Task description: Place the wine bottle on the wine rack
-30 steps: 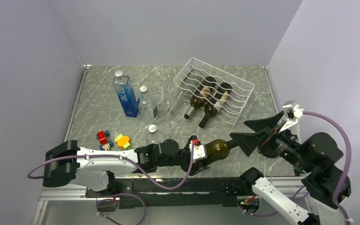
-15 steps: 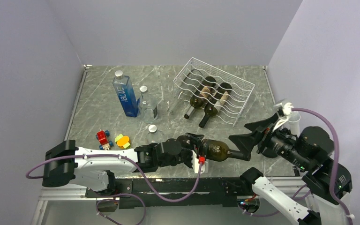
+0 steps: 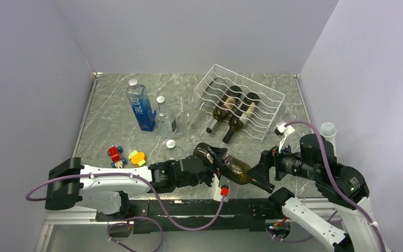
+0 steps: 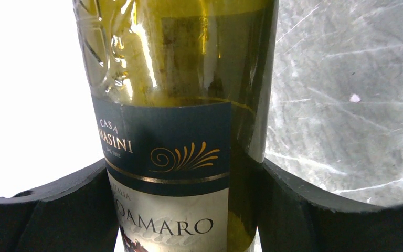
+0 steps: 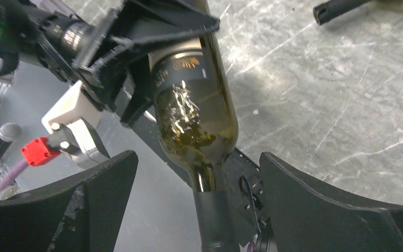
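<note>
My left gripper is shut on the labelled body of a dark green wine bottle, held above the table near the front edge, neck pointing right. The bottle fills the left wrist view between both fingers. My right gripper is open, its two fingers on either side of the bottle's neck without closing on it. The white wire wine rack stands at the back right and holds two dark bottles.
A blue water bottle, a clear glass carafe and a small capped jar stand left of centre. Small toy cars and a yellow toy lie front left. Walls close both sides.
The left gripper turned the bottle so its base swung back-left and its neck points right and down. The right gripper moved left and down, its open fingers now astride the neck.
</note>
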### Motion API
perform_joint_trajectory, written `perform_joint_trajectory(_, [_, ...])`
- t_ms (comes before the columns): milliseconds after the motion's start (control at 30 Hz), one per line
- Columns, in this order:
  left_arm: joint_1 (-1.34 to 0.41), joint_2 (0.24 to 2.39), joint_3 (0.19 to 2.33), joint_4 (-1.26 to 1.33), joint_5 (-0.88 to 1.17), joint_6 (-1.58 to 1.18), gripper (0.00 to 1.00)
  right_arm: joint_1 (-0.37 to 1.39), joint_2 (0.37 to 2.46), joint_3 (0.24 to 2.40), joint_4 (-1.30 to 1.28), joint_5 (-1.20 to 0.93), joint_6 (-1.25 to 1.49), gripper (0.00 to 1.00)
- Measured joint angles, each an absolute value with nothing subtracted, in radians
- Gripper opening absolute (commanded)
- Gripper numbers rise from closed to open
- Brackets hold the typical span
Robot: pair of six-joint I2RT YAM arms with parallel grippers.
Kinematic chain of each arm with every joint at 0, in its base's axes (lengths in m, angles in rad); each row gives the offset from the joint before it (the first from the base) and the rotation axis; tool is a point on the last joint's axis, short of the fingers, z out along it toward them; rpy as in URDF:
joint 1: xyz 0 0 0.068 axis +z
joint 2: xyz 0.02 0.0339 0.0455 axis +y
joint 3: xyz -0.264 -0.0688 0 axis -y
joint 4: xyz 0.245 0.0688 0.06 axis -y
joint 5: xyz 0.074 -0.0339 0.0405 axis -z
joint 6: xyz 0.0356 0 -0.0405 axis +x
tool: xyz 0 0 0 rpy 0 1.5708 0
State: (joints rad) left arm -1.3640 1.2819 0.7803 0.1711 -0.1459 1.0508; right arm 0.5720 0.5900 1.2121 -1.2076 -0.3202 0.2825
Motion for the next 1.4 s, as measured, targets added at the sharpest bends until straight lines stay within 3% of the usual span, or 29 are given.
perform_joint_trajectory(233, [-1.365, 1.253, 0.801, 0.128, -0.196, 1.148, 0.0, 0.572, 0.573, 1.163, -1.241, -0.332, 0.267, 0.88])
perform_joint_trajectory(767, [-1.365, 1.238, 0.921, 0.032, -0.228, 1.238, 0.01, 0.572, 0.576, 1.098, -1.205, -0.405, 0.25, 0.71])
perform_joint_trajectory(933, [-1.365, 1.257, 0.934, 0.041, -0.244, 1.263, 0.01, 0.573, 0.576, 1.074, -1.188, -0.425, 0.251, 0.56])
perform_joint_trajectory(1300, [-1.358, 1.318, 0.967, 0.01, -0.312, 1.279, 0.0, 0.582, 0.571, 0.988, -1.155, -0.473, 0.259, 0.35])
perform_joint_trajectory(1400, [-1.354, 1.323, 0.973, 0.001, -0.314, 1.273, 0.0, 0.583, 0.572, 0.982, -1.147, -0.475, 0.265, 0.26])
